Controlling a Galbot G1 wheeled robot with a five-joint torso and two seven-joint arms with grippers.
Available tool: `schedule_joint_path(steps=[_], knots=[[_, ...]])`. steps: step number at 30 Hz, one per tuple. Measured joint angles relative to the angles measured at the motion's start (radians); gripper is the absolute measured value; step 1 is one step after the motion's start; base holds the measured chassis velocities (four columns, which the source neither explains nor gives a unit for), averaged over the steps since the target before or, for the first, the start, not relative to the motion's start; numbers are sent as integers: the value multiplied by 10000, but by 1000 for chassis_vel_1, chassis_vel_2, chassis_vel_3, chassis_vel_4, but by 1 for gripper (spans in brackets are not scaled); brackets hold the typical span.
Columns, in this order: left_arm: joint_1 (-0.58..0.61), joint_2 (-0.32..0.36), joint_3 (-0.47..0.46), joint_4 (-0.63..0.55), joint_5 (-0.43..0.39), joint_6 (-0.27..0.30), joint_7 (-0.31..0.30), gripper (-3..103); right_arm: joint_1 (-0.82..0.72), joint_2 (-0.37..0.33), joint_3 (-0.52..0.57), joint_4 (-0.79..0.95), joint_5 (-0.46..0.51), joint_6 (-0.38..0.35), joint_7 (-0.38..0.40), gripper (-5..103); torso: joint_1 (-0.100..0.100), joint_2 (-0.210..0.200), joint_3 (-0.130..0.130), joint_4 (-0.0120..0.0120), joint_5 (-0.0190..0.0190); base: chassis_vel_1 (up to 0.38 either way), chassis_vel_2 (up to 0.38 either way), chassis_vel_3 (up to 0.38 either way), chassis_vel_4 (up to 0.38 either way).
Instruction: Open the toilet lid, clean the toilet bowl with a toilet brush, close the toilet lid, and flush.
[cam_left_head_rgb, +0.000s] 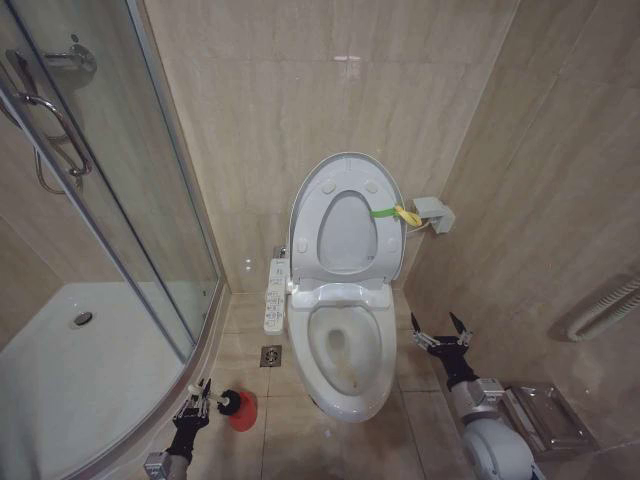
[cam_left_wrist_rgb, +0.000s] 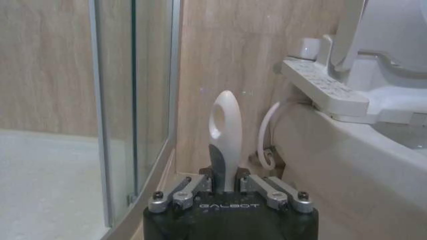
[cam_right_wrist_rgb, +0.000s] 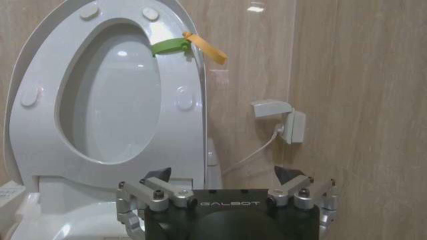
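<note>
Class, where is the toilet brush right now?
The brush stands in its red cup on the floor, left of the bowl beside the shower, its handle gripped by the left claw.

The head camera looks steeply down from above and in front of the toilet bowl (cam_left_head_rgb: 347, 350), far enough off to take in the whole fixture. The left wrist camera sits low beside the bowl (cam_left_wrist_rgb: 347, 155) — close to its flank, facing the back wall. The right wrist camera, low before the bowl, faces the raised toilet lid (cam_right_wrist_rgb: 100, 95) — shared with the head view.
</note>
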Motion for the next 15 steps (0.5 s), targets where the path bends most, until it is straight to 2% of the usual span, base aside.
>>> schedule_joint_path(steps=[15], knots=[[-1005,-455,426,1625,-331,-588,711,19,0,0,0,0,0,0,0,100,0,0,0,0,0,0,0,0,0]])
